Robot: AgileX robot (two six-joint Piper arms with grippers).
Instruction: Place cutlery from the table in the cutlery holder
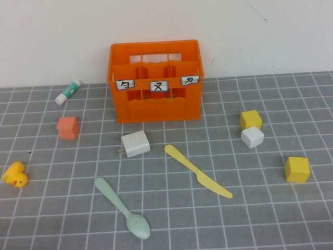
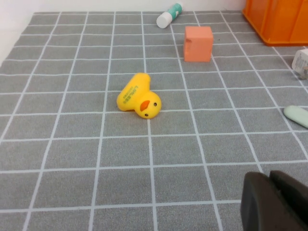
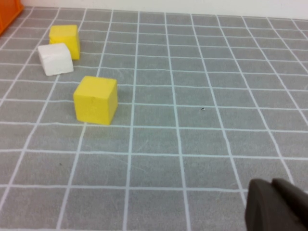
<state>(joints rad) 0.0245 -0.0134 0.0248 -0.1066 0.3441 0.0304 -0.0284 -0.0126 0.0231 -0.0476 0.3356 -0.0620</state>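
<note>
Cutlery holder [image 1: 155, 83] w/ nothing visible inside, spoon [image 1: 123, 207] & knife [image 1: 197, 170] on table [image 1: 270, 219], left claw [image 2: 276, 202] & right claw [image 3: 279, 207] low over table, both shut

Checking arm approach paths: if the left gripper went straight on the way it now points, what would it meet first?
Likely the yellow rubber duck, roughly ahead of the left gripper; depth is unclear. The right gripper is parked short of the cubes.

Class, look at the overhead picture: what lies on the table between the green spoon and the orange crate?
The high view shows a white charger plug between the spoon and the crate. Neither pincer appears there.
</note>
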